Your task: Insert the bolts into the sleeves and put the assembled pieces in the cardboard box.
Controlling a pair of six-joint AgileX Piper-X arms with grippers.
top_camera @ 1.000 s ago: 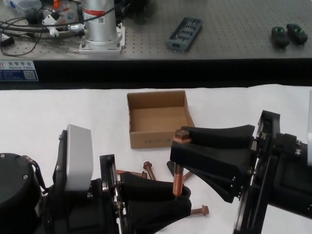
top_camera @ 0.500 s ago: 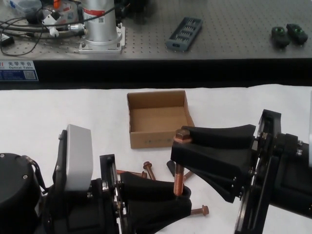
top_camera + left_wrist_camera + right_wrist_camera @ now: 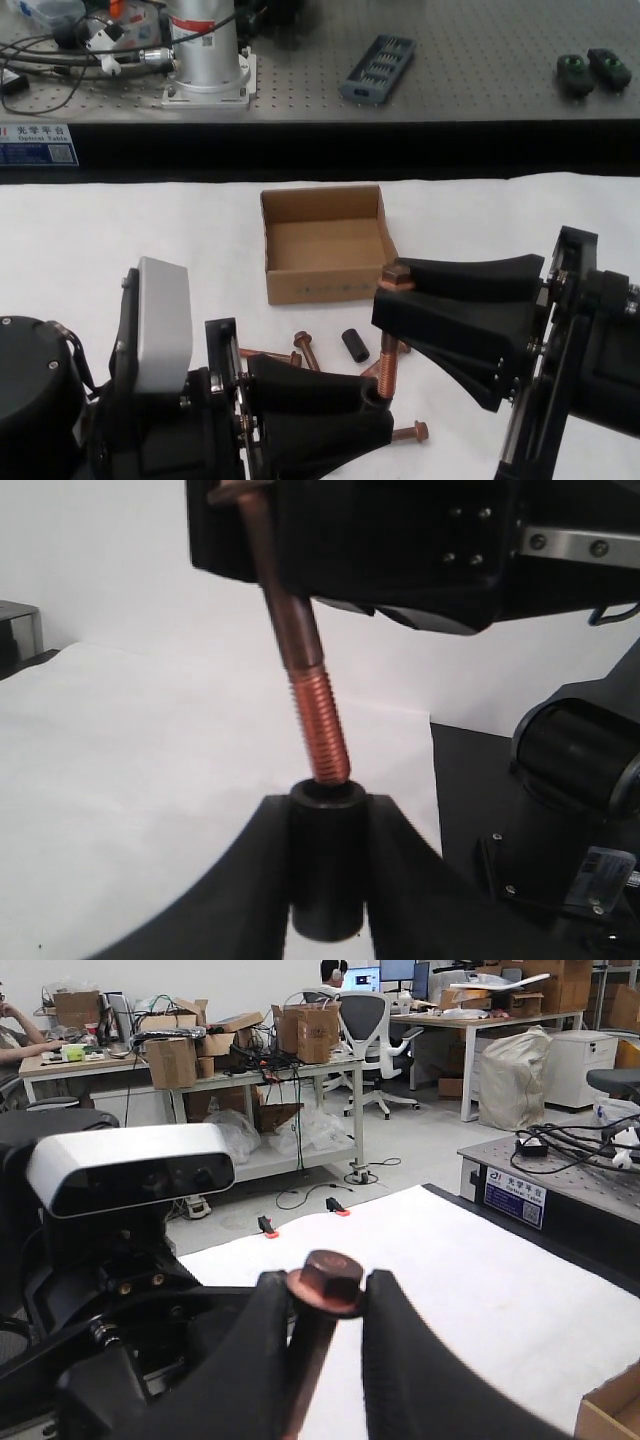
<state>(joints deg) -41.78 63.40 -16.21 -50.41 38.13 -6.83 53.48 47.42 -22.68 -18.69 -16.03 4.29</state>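
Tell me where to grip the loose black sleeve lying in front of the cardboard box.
Grip the loose sleeve around its middle, from straight above, closing across its long axis. It seems to lie on its side on the white cloth, apart from the bolts.

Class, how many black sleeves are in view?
2. One sleeve stands clamped in the left pincer; another sleeve lies loose on the cloth near the box. More may be hidden.

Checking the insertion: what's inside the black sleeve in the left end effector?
The threaded tip of the copper bolt is right at the top opening of the sleeve. Its wall hides the bore, so whether any of the tip is inside, and how deep, is unclear.
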